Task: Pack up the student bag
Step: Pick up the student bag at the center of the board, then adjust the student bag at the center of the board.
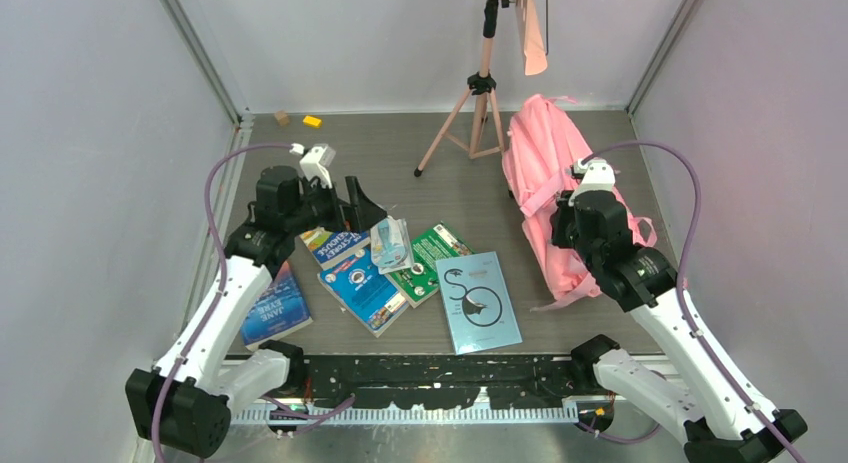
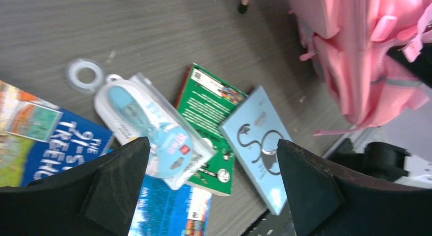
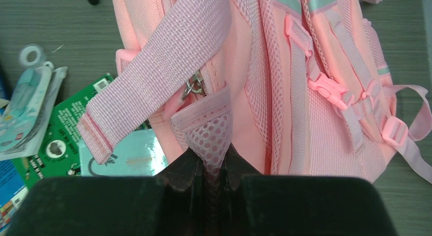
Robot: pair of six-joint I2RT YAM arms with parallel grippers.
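The pink student bag (image 1: 545, 168) lies on its side at the right of the table. My right gripper (image 1: 558, 223) is at its near left edge. In the right wrist view this gripper (image 3: 211, 162) is shut on a pale mesh flap (image 3: 209, 134) of the student bag (image 3: 305, 68), just under a wide strap (image 3: 163, 78) and a metal zip pull (image 3: 193, 87). My left gripper (image 1: 355, 198) hovers open over the books. Nothing is between its fingers (image 2: 212, 141), and a blister pack (image 2: 147, 129) and a green book (image 2: 209, 101) lie below it.
Left of the bag lie a light-blue booklet (image 1: 478, 301), a green book (image 1: 430, 263), a blister pack (image 1: 390, 245) and blue books (image 1: 362, 288) (image 1: 275, 308). A clear tape ring (image 2: 85, 74) lies nearby. A pink tripod (image 1: 475, 113) stands behind. Two small blocks (image 1: 313, 121) sit far left.
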